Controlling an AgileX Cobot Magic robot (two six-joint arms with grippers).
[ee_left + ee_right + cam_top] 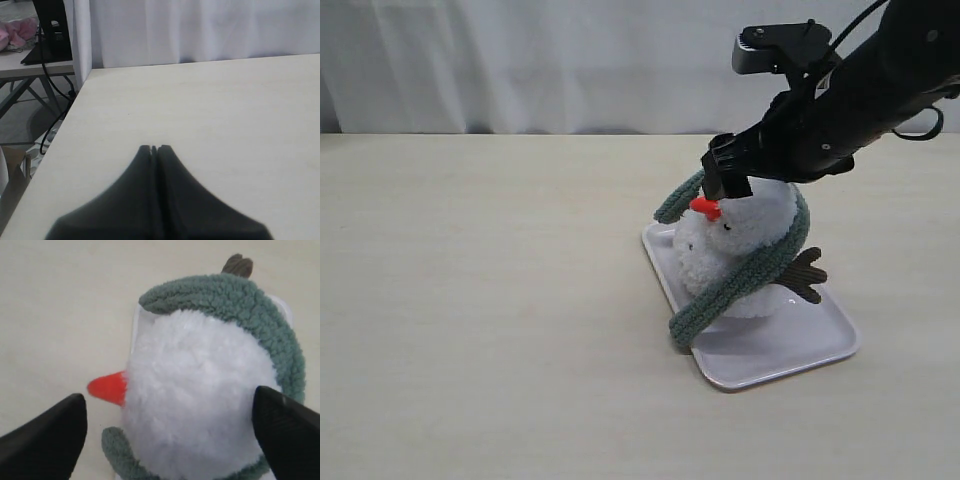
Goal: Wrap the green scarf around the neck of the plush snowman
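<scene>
Plush snowman [200, 390] within wide right pincer [167, 407]

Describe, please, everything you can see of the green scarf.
The green scarf is a long, narrow strip of fuzzy dull-green fleece. It loops round the back of the plush snowman, below its head. One end runs diagonally down the toy's front, and its tip lies at the left edge of the white tray. The other end sticks out beside the orange nose, under the right gripper. That gripper's jaws stand open either side of the head, gripping nothing.
</scene>
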